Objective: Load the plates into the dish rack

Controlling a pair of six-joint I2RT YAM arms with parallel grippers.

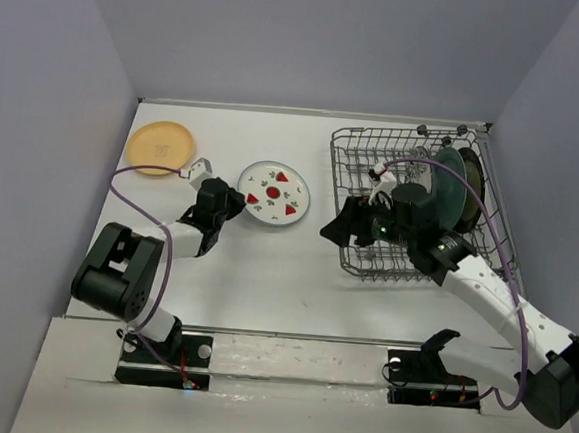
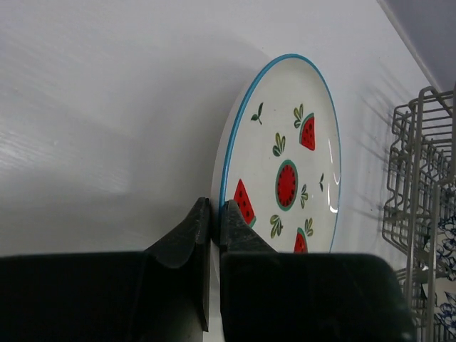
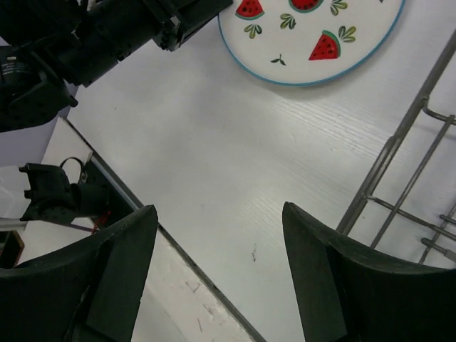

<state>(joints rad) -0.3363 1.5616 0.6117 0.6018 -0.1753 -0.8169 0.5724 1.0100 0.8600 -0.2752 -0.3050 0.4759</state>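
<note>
The rim of the white plate with red fruit marks (image 2: 285,164) is pinched by the left pincer (image 2: 215,214). The plate is seen mid-table (image 1: 265,275), between the orange-yellow plate (image 1: 160,146) and the dish rack (image 1: 364,157). The right pincer (image 3: 217,214) is held spread over bare table, just beside the rack's left edge and apart from the white plate. A teal-blue plate (image 1: 450,189) is stood upright in the rack's right end.

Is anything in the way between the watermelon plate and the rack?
Yes. The right gripper hangs open beside the dish rack's left side, right between the rack and the watermelon plate. The left gripper pinches that plate's rim. Nothing else shows between them.
</note>
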